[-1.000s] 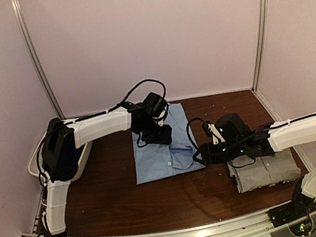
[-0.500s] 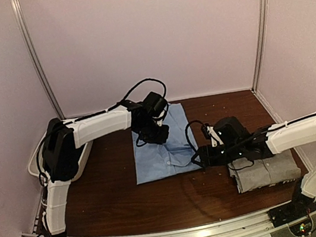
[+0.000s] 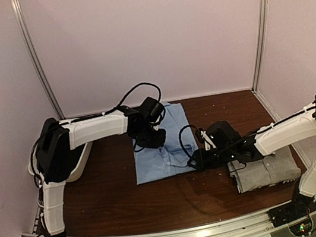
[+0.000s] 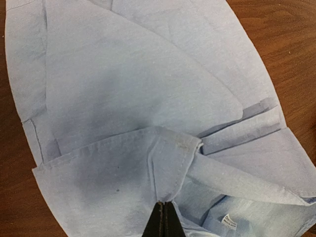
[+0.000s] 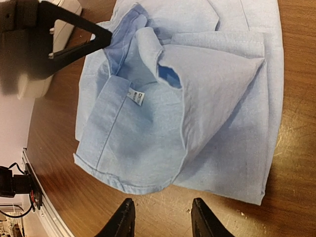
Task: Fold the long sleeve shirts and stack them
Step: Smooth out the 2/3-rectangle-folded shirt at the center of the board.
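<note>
I have the light blue shirt (image 3: 163, 158) lying partly folded in the middle of the table (image 3: 117, 203), its top end reaching toward the far edge. On the left wrist feed my left claw (image 4: 162, 220) is pressed together on a raised fold of the blue cloth at the collar, with no gap showing between the tips. The fabric peaks up where it is pinched, and the white neck label sits just to one side. From above, that arm reaches in from the left edge and comes down on the far half of the shirt.

My right claw (image 5: 163, 217) is partly open and holds nothing. Both fingers (image 5: 123, 219) hang over bare wood just off the shirt's edge on the side facing the near edge of the table. The layers there are loose, and one flap curls open to show its darker inside.

The grey shirt (image 3: 266, 172) is folded into a compact block near the near-right corner, apart from the blue one. A white bin (image 3: 83, 160) stands at the left edge.
</note>
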Available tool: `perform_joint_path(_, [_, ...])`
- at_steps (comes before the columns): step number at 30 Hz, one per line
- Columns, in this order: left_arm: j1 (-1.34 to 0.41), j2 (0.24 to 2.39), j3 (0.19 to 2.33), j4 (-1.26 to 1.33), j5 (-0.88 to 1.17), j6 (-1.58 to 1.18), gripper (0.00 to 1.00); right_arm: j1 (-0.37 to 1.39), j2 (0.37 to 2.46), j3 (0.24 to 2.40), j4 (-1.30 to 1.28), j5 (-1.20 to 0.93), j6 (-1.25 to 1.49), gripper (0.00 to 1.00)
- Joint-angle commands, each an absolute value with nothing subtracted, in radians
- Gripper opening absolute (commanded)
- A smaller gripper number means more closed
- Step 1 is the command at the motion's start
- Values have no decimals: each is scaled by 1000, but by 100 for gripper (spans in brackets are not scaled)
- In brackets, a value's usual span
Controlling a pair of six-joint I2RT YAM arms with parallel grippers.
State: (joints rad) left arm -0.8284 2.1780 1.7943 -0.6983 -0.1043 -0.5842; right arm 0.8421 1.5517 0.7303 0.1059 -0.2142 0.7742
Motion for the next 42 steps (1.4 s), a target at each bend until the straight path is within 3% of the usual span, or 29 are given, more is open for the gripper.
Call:
perform_joint_path(1, [-831,2060,1708,-579,-148,-666,0,795,1618,811,179,-240,774,39])
perform_joint_path(14, [-831,1955,1534,-455,-152,-717,0,643,1902,1114,198,-333,765,29])
perform_joint_path(25, [-831,1934,1476,-398,-115,-735,0,585,1990,1253,209,-384,780,50])
perform_joint_path(33, [-830,1908,1434,-368,-138,-755,0,577,1873,1250,136,-346,693,61])
perform_joint_path(39, [-831,1884,1401,-328,-152,-773,0,569,1759,1200,62,-308,628,64])
perform_joint_path(42, [-831,1869,1383,-306,-162,-779,0,578,1725,1151,62,-334,622,56])
